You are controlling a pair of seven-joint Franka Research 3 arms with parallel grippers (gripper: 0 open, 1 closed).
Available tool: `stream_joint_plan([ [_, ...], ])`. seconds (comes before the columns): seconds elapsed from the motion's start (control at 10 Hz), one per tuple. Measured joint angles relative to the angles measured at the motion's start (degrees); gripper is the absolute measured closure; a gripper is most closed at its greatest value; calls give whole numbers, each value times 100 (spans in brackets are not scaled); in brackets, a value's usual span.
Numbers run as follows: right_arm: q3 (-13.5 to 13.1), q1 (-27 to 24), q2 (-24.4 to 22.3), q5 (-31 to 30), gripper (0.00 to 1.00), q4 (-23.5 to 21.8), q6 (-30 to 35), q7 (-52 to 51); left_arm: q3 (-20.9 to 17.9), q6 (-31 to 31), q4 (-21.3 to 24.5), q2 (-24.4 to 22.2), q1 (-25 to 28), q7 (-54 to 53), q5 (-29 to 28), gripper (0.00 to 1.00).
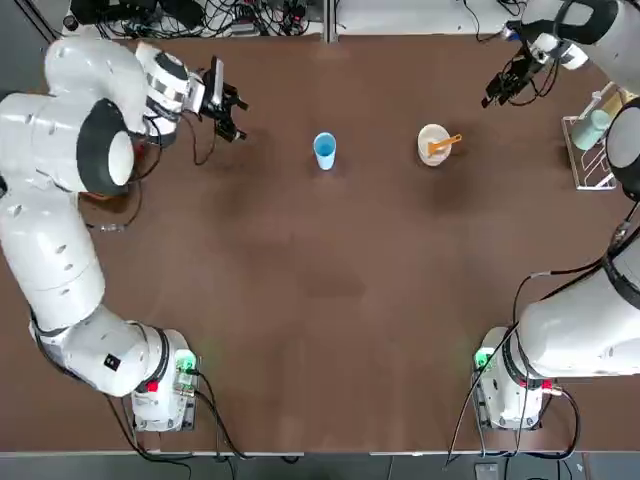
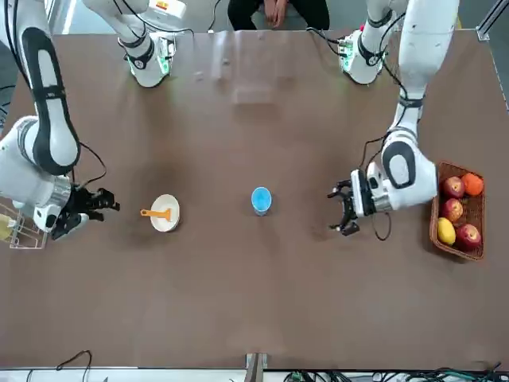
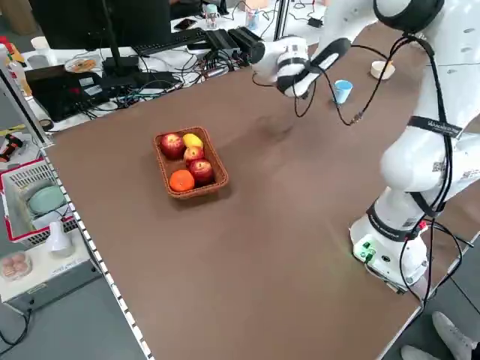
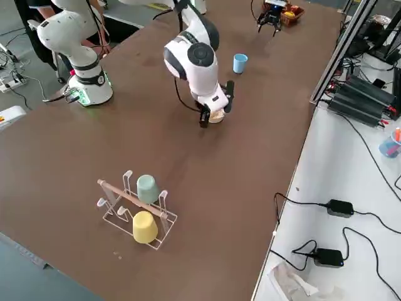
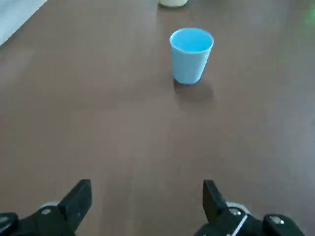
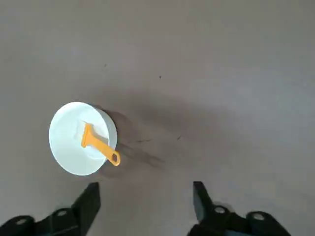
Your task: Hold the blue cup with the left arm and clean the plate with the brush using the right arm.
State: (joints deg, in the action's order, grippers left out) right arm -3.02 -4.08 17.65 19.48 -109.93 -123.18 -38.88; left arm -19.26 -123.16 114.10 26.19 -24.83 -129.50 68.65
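Brown worktop [image 1: 330,300] lies bare between the arm bases, nearest the robot. Beyond that stretch, the cup [image 1: 324,150] stands upright near the middle, touched by nothing. To its right, well apart, sits the plate [image 1: 432,145] with the brush [image 1: 443,145] lying in it, handle poking over the rim.

The left gripper [image 1: 228,112] hangs off to the cup's left with its jaws spread and empty, aimed at the cup but well short of it. The right gripper [image 1: 507,85] hovers beyond the plate toward the far right corner, jaws likewise parted and holding nothing.

Judging by this, neither half of the job is in hand now: the cup is unheld and the brush released in the plate. Whether any scrubbing is done, I cannot tell.
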Motion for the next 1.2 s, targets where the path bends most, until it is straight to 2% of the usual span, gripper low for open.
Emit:
stream_joint_plan([
  [0.1, 14, 14, -33, -363, 0, 136, -18, -5, -201, -63, -22, -139, 3, 233, -572, 0],
  [0.2, 16, 17, -62, -667, 0, 310, -22, 1, -352, -69, -138, -260, 16, 700, -1340, 0],
  [0.4, 16, 41, -96, -909, 0, 621, 11, 125, -425, -69, -584, -462, 90, 2089, -2726, 0],
  [0.6, 18, 172, -279, -1113, 0, 768, 227, 1189, -427, -66, -794, -626, 84, 3517, -3572, 0],
  [0.7, 8, 316, -481, -1350, 0, 896, 615, 1992, -422, -69, -829, -753, 73, 4484, -4039, 0],
  [0.9, -164, 694, -924, -1505, 0, 1284, 1536, 3204, -417, -35, -870, -1113, 69, 6321, -4591, 0],
  [1.2, -352, 767, -1440, -1544, 0, 1719, 2639, 3885, -413, 88, -871, -1535, 69, 8561, -5227, 0],
])
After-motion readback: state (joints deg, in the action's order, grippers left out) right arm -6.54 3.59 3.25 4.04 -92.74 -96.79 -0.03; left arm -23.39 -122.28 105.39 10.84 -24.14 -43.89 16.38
